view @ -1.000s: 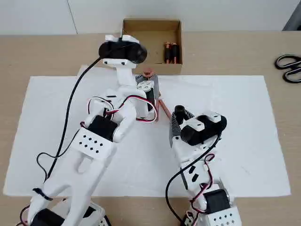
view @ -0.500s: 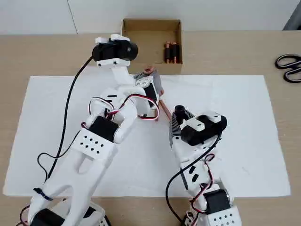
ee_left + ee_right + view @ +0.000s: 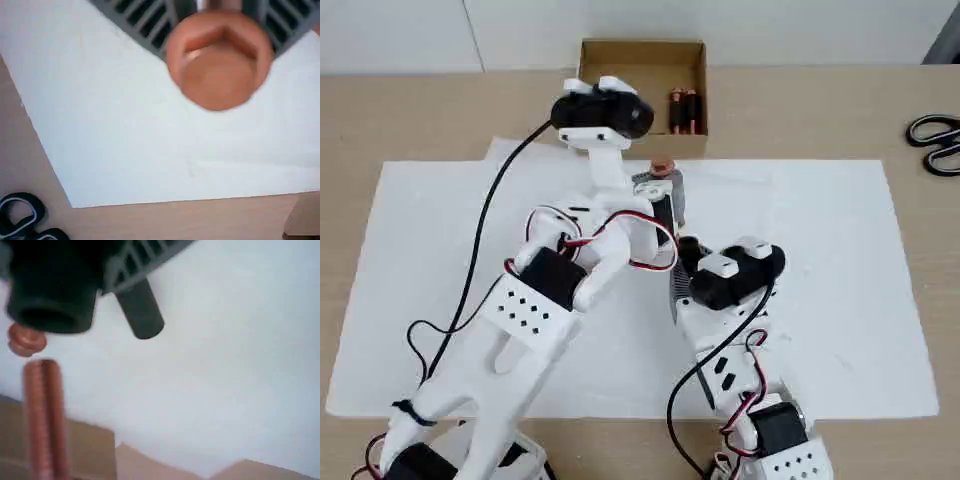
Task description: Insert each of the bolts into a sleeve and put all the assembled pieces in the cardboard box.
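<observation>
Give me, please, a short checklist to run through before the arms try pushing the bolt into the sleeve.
1. Grasp on the bolt by the left gripper: ok.
2. Grasp on the sleeve by the right gripper: ok.
3. Line-up of the bolt with the sleeve's mouth: cannot tell.
4. Room in the cardboard box beside the two assembled pieces: ok.
5. Clearance between the scissors and both arms: ok.

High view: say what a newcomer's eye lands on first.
The left gripper pinches a copper bolt mid-table, just short of the cardboard box. Close by, the right gripper holds a black sleeve; two finished pieces lie in the box.
</observation>
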Motion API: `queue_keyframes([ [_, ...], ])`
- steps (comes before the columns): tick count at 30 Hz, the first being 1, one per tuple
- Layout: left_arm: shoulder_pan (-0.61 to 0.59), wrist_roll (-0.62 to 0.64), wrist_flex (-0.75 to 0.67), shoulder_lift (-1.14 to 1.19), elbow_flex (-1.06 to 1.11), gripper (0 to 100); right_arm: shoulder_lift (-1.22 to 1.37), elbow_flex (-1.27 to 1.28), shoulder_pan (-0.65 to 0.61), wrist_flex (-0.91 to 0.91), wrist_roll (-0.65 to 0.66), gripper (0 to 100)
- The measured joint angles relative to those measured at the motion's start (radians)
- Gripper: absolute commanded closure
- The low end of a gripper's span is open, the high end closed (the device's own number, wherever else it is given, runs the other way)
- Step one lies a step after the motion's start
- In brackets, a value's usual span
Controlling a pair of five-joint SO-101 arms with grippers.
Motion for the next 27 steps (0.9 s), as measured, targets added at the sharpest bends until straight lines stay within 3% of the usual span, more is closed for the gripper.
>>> queue_keyframes([
  [27,0.0,-0.002,0.104,0.0,-0.11,99,0.0,0.0,-0.028,0.0,0.0,99.5],
])
